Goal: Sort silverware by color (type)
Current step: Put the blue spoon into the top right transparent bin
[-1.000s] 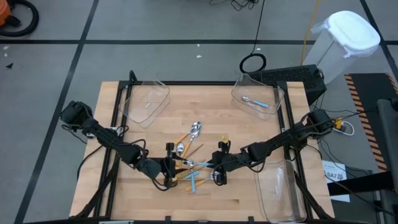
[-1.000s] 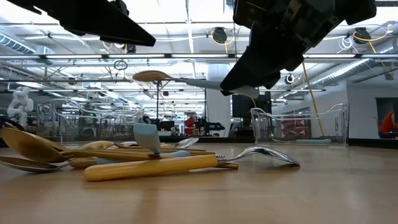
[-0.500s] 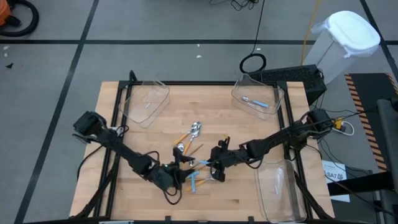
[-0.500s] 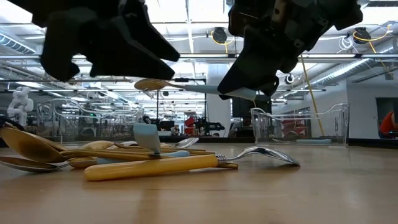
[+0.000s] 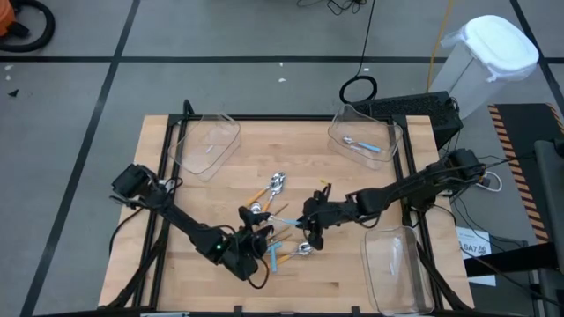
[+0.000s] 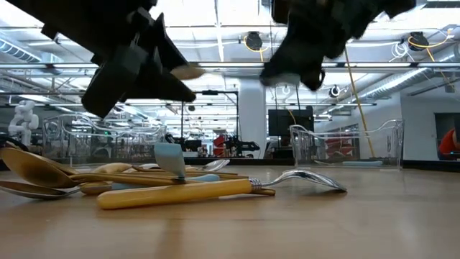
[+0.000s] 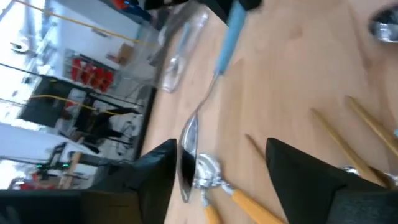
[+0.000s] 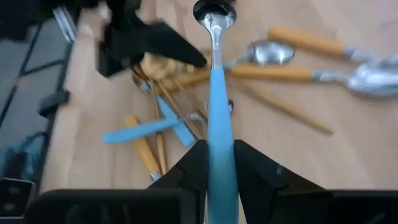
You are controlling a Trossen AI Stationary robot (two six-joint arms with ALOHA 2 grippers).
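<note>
A loose pile of spoons (image 5: pixel 269 236) lies on the wooden table: orange-handled, light blue-handled and gold ones, also in the low view (image 6: pixel 144 180). My right gripper (image 5: pixel 310 222) hangs over the pile's right side, shut on a blue-handled spoon (image 8: pixel 217 74). My left gripper (image 5: pixel 252 243) hovers open above the pile's near left part. In its wrist view the gripper (image 7: pixel 222 149) has silver bowls and an orange handle (image 7: pixel 242 202) between its fingers, untouched. One blue-handled spoon (image 5: pixel 361 145) lies in the far right bin. My right gripper pinches the spoon's light blue handle (image 8: pixel 219 121) between its two fingers. The spoon runs straight out ahead of the fingers, with its silver bowl (image 8: pixel 214 12) at the free end toward the left gripper. It is lifted clear of the table and roughly level.
Three clear plastic bins stand on the table: one far left (image 5: pixel 207 141), one far right (image 5: pixel 366 132), one at the near right edge (image 5: pixel 397 260). Two orange-handled spoons (image 5: pixel 271 189) lie just beyond the pile. Bare wood shows along the near edge and the left side.
My right gripper has risen and drifted toward the far edge, carrying the blue-handled spoon higher above the pile. My left gripper has moved toward the right and come down over the pile's near left part, swinging its fingers toward the far side.
</note>
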